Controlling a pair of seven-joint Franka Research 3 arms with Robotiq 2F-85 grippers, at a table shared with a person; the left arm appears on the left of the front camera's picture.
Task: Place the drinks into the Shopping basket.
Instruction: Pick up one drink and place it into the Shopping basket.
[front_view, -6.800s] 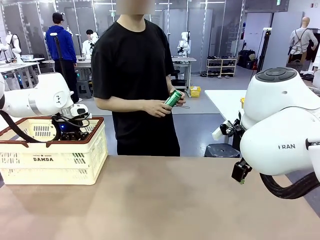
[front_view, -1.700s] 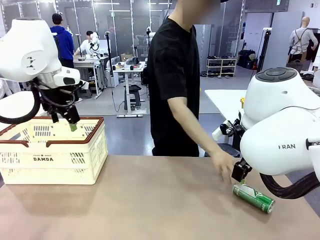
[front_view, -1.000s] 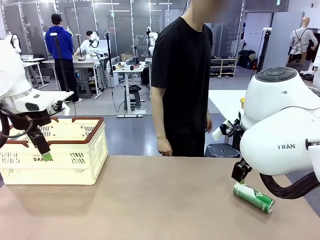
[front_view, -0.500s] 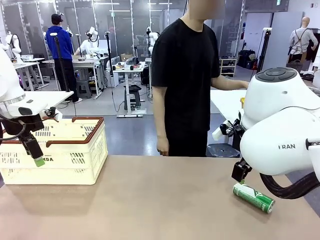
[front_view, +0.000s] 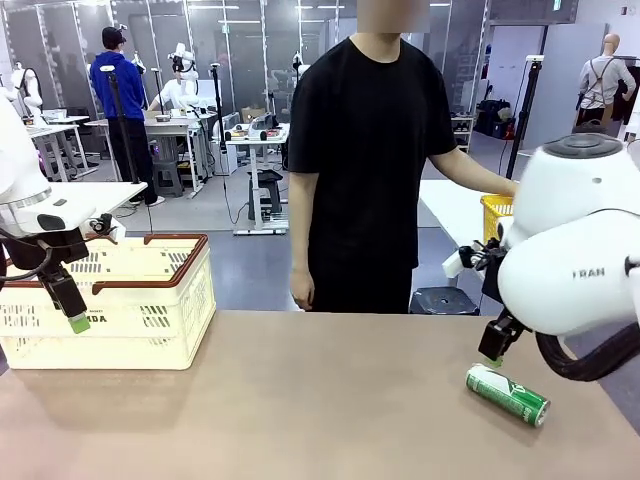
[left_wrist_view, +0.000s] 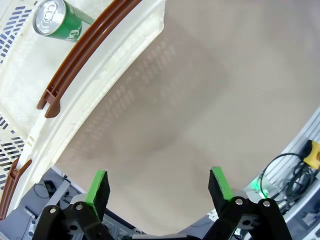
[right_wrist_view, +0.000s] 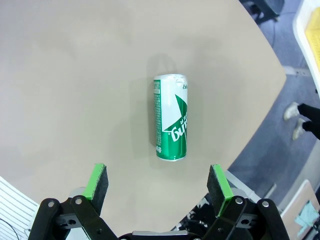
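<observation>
At the left, the left gripper (left_wrist_view: 159, 175) has drawn back from over the cream-white slotted plastic shopping basket with the brown-red rim (front_view: 150, 241). It now hangs in front of the basket's near wall with its green pads spread wide and nothing between them. The left wrist view shows why: a slim green metal can with a silver top (left_wrist_view: 57, 19) sits inside the basket, just past one brown-red handle (left_wrist_view: 85, 52), so one drink looks delivered and this arm is free. The tan table (front_view: 300, 400) is bare across its middle. Behind it the person in the black T-shirt (front_view: 370, 150) has turned from the table and stretches a hand (front_view: 508, 188) toward a yellow mesh basket (front_view: 495, 208) at the far right, perhaps for another drink. Further right, a second green can with white markings (right_wrist_view: 171, 117) lies on its side near the table's right edge, where the person set it a moment ago. The right arm has begun to shift, and the right gripper (right_wrist_view: 159, 172) hangs above this can, jaws fully apart and touching nothing. The can lies lengthwise between the two pads' lines, so a straight descent looks enough to close on it, and the carry across to the basket is the next job.
</observation>
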